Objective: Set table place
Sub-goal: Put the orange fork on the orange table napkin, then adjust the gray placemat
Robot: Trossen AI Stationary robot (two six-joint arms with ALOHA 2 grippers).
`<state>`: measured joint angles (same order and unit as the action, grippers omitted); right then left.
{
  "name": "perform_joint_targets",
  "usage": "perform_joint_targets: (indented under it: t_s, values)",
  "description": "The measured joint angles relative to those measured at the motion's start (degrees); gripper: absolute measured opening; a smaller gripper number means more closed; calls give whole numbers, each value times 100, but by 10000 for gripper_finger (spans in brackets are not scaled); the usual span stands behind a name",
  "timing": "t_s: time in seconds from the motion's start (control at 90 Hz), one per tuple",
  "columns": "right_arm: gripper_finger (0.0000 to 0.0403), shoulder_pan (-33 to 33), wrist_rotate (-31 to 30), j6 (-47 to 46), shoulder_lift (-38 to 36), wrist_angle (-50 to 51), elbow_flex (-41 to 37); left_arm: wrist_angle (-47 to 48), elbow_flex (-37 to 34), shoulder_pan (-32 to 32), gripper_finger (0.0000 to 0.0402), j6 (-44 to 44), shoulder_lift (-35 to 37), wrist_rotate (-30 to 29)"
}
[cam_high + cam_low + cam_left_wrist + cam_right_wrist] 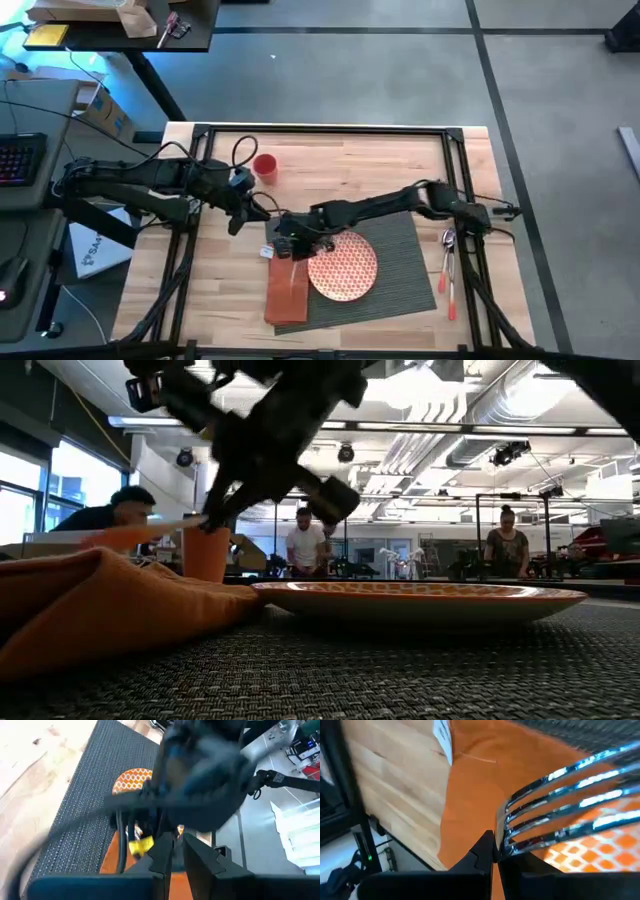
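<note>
The dark grey ribbed placemat [400, 270] lies on the wooden table [350, 160]. On it rests a round patterned plate [342, 266]. A rust-orange napkin [287, 293] lies flat along the mat's left edge, beside the plate. My right gripper [288, 247] hovers over the napkin's far end, shut on a silver fork [560, 805]. My left gripper [243, 212] stands just left of it over bare wood, its fingers a narrow gap apart with nothing between them. My right gripper pinches the fork between its two fingers at the neck, just behind the root of the tines [506, 846]. The tines [580, 795] stick out sideways over the napkin and plate. In the low view the orange handle [135, 535] runs roughly level, clear of the napkin.
A red cup [265, 166] stands far left of the mat. Two more utensils with orange handles [446, 268] lie at the mat's right edge. Black frame rails [320, 130] run along the table's edges. People show in the room behind.
</note>
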<state>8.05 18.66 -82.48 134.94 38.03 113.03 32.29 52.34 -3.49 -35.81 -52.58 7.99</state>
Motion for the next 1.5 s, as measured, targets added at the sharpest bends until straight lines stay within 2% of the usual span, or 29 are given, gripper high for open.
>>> perform_joint_targets:
  t_s: [0.111,0.222,0.5,0.667,0.811,0.922,1.056,1.122,1.244,1.311,1.4,1.5]
  values:
    - [6,43,185,-8,268,211,308,0,0,-1,30,-2,0,0]
    - [29,39,233,-103,318,213,332,-1,0,0,30,-2,0,-14]
    - [140,-62,294,89,318,-44,339,2,4,0,30,0,0,-24]
    - [189,-178,315,1033,240,162,439,4,4,2,30,0,0,-31]
    - [199,-225,-3,2173,-350,1533,643,4,7,-9,30,0,-2,-11]
    - [199,-35,-447,2844,-905,3244,635,4,7,-11,30,0,0,4]
    - [199,389,-1114,3302,-1210,5296,590,9,7,-11,30,25,0,2]
    - [199,538,-914,3351,-1555,4963,33,10,7,-11,30,35,-2,4]
    - [199,780,-404,2571,-2389,4592,-1572,85,7,-11,30,17,0,2]
    - [199,912,-173,1985,-2984,4611,-2558,140,7,-16,30,-135,-28,-21]
    - [199,1078,107,1064,-3941,4094,-3647,122,7,-17,30,-129,-239,-48]
    - [199,1234,-75,-300,-4935,3549,-4618,153,7,-17,23,214,-734,59]
